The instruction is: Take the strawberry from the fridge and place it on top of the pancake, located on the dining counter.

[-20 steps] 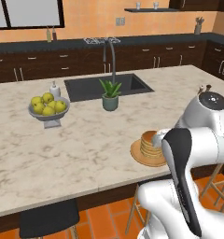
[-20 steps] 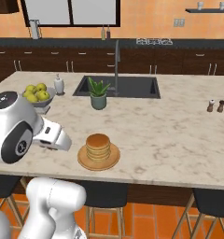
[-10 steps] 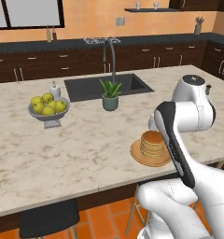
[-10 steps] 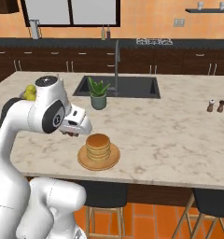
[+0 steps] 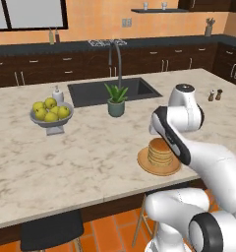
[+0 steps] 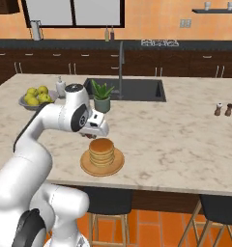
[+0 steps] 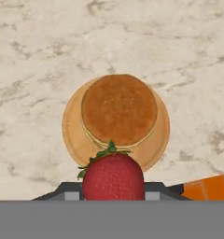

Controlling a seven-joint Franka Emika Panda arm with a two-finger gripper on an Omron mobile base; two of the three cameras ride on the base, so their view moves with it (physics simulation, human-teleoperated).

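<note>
Claw [image 7: 113, 196] clamped on the strawberry [image 7: 113, 177] above the pancake [image 7: 119, 109]; no writing legible.

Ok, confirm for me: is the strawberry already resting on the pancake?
No, the strawberry sits between the gripper fingers in the hand view, apart from the bare top of the pancake.
</note>
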